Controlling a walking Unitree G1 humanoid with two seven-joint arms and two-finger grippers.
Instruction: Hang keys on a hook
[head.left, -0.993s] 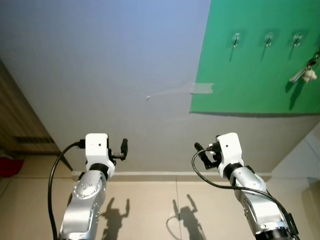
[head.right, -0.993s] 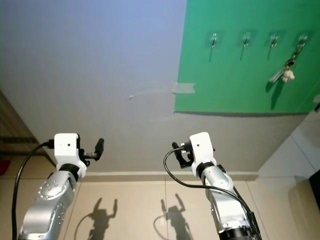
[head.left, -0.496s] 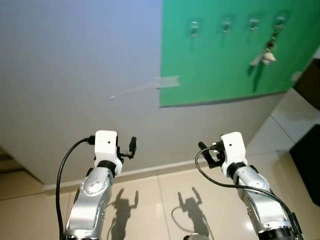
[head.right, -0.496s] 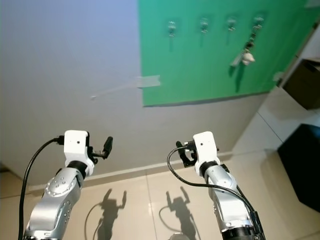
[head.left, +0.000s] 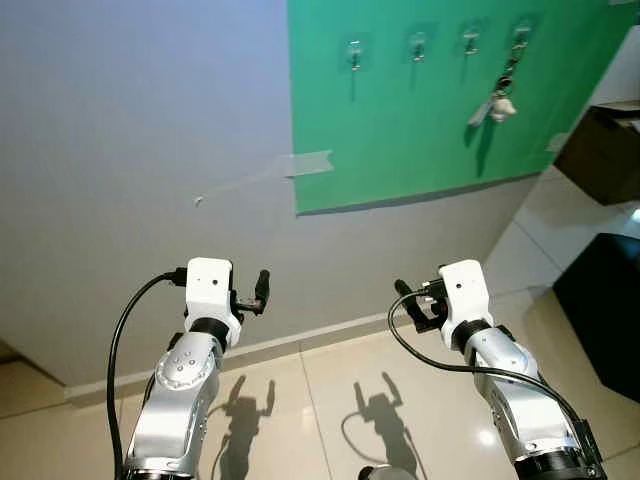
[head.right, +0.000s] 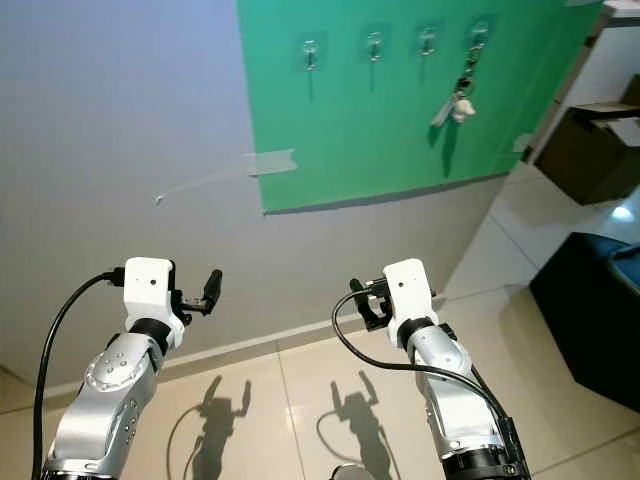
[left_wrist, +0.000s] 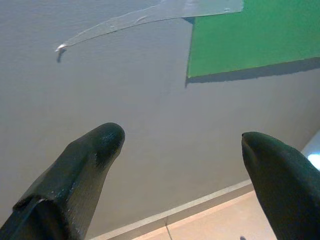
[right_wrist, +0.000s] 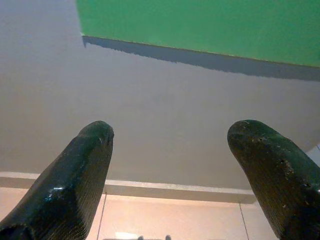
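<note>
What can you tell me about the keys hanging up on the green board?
The keys hang from the rightmost of four small hooks on the green board. The bunch dangles on a short dark link, with a pale silvery key slanting down and a small whitish charm beside it. It throws a dark shadow on the board. Neither gripper touches it; finer details are too small to tell.

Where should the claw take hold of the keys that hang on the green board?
Probably at the bunch below the ring: the keys hang free from the rightmost hook on the board, standing off it. Come from the front, slightly below, then lift. Finer detail is too small to tell.
</note>
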